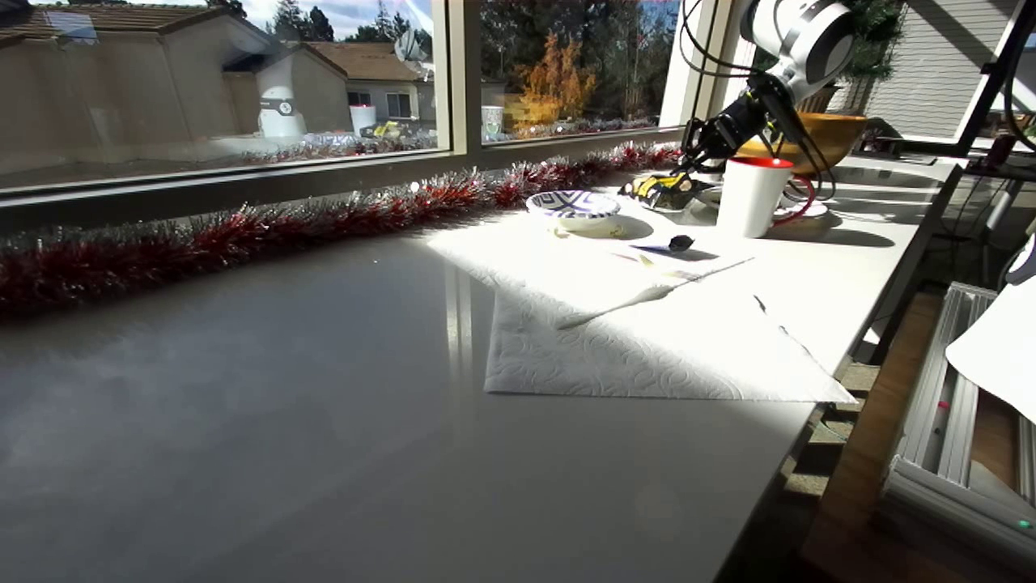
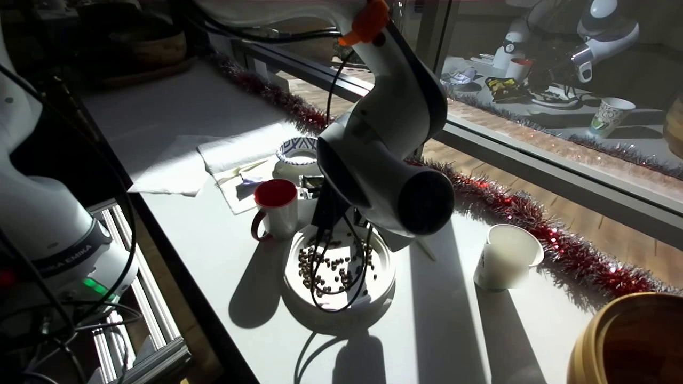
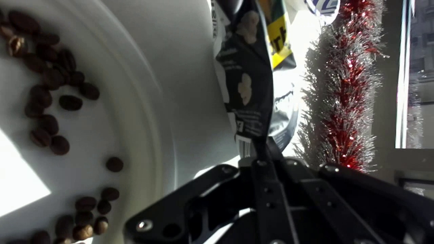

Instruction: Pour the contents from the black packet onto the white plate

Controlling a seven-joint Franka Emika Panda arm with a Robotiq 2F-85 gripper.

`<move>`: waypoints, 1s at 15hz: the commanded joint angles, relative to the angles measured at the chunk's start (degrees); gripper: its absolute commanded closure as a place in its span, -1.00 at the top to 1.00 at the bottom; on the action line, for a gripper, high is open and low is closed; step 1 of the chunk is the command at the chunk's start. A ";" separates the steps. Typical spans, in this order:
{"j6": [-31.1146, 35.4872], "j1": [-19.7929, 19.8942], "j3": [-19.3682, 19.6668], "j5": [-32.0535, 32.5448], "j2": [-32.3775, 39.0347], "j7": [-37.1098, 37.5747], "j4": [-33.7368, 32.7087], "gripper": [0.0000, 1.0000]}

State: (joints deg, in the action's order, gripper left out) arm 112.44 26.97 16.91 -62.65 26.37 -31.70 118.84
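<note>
One claw [image 3: 271,154] shows, its two fingers [image 3: 264,169] drawn close together and pinching the edge of the single black packet [image 3: 251,84] between them. In the wrist view the packet stretches out ahead of the fingertips, yellow and silvery panels showing along its right side. The one white plate [image 3: 145,132] lies just beside the claw, to its left in that view, and the packet is outside the plate's rim. On the plate sit dark brown beans [image 3: 52,78], several dozen at least, too overlapped to count exactly.

Near the claw, in both exterior views, stands one white mug [image 1: 753,198] with a red inside; beyond the packet from the claw sits one patterned bowl [image 1: 575,206], blue and white. Paper towel [image 1: 647,356], in what look like two layers, spreads from that bowl away from the claw. Well apart from the claw, in an exterior view, are one paper cup [image 2: 501,261] and one orange-brown bowl [image 2: 592,341]. One tinsel garland [image 3: 349,101] runs to the claw's right in the wrist view, along the window side of one white table [image 1: 283,453].
</note>
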 commanded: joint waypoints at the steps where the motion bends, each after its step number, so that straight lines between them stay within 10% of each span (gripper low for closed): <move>1: -3.80 0.35 0.45 0.16 -3.29 3.83 0.01 -1.00; 9: -12.61 0.07 1.75 0.14 -7.28 13.89 -1.82 -1.00; 15: -4.59 -5.85 1.10 3.08 -12.71 20.55 0.01 -1.00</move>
State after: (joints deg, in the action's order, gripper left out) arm 102.97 24.56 18.06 -61.81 17.29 -14.71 116.81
